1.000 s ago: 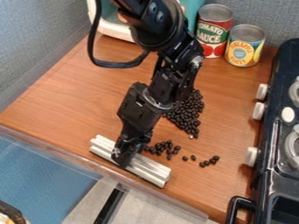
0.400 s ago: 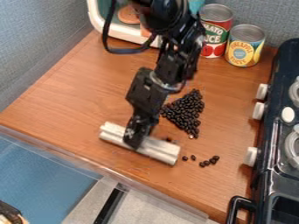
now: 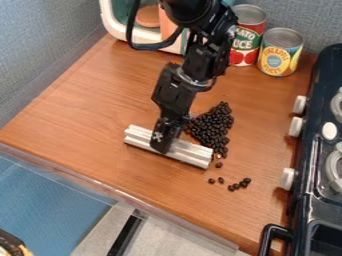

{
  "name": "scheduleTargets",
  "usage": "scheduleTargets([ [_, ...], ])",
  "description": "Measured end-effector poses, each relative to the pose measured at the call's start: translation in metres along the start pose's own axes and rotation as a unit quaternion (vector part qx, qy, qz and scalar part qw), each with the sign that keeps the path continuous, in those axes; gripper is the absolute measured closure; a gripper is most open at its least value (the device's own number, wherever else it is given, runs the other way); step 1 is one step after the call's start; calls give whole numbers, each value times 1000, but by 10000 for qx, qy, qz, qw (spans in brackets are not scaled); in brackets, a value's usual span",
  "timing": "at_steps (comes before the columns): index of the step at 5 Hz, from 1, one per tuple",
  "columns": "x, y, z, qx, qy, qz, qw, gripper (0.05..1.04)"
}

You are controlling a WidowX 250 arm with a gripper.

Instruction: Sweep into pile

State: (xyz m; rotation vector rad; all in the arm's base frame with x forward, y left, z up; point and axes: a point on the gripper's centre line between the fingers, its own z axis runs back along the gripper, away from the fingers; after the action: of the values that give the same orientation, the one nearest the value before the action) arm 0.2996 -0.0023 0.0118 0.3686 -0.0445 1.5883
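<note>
Black beans (image 3: 214, 125), mostly heaped, just beside the gripper (image 3: 161, 143), itself clenched on a white bar (image 3: 192, 153).

Black beans (image 3: 212, 125), whitish sweeping bar (image 3: 198, 154), orange-brown wooden counter (image 3: 87, 110), and blue-and-yellow can (image 3: 280, 54).

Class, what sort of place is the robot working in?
Probably a toy kitchen set up on a tabletop: a small black stove with white knobs, and two food cans beside it.

Two cans (image 3: 279, 56), one stove (image 3: 308, 204), one bar (image 3: 194, 153), one pile (image 3: 212, 126).
</note>
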Motion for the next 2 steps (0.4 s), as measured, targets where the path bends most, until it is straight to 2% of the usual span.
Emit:
scheduleTargets([
  [2, 2, -16, 7, -260, 28, 308, 9992, 716],
])
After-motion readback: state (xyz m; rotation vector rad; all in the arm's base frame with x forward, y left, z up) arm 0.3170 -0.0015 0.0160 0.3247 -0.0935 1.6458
